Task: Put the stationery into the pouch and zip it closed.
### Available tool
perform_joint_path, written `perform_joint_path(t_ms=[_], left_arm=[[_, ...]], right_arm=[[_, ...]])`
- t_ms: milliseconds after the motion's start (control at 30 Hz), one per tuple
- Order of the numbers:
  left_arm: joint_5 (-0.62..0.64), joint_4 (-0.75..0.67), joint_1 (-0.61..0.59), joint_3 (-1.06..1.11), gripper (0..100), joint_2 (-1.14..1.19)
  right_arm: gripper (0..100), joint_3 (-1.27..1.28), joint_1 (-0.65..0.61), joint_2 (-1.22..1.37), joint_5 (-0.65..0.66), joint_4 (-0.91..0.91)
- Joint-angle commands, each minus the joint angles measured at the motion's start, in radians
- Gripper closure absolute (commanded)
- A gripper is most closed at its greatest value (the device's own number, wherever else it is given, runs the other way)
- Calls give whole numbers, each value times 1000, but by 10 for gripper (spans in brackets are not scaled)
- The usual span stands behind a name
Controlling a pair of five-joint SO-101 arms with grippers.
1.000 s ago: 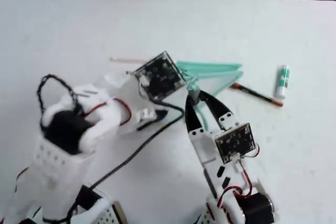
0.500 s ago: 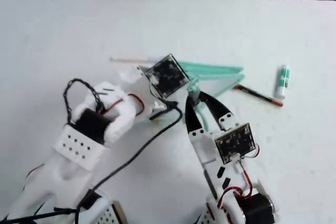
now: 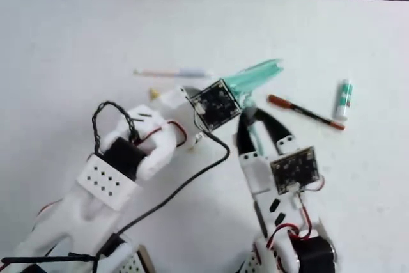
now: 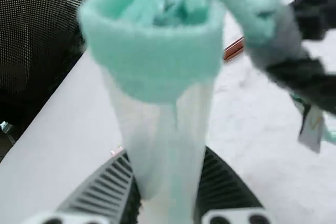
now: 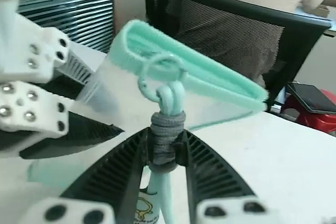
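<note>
My left gripper (image 4: pixel 165 182) is clamped narrowly on the clear body of the translucent plastic pouch with mint-green trim (image 4: pixel 157 45). My right gripper (image 5: pixel 167 153) pinches the grey-wrapped mint cord zip pull (image 5: pixel 166 124) at its gaping mouth. Between the two, the pouch seems raised off the white table (image 3: pixel 77 36), near the middle. Outside it lie the thin orange-brown pen (image 3: pixel 305 112) just to the right, the white-and-green glue stick (image 3: pixel 344 99) farther right, and a pale slim pen (image 3: pixel 171 73) far and left. My worry is that tugging the pull now would close the zip with nothing inside, or that the slick plastic could slide from my left grip.
</note>
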Motion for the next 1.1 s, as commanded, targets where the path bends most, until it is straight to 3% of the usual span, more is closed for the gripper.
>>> perform_joint_path(t_ms=[0,533,767,900,1067], left_arm=[[-3,-18,15,-8,959,-19],[0,-15,21,-6,976,-18],[-2,51,117,-11,976,-19],[-2,46,114,-11,976,-19],[-2,46,114,-14,976,-19]], right_arm=[[981,-81,79,-2,3,-25],[981,-189,225,2,11,-81],[981,-114,243,-1,5,-120],[974,-233,239,-2,3,53],[882,-345,236,-2,-28,255]])
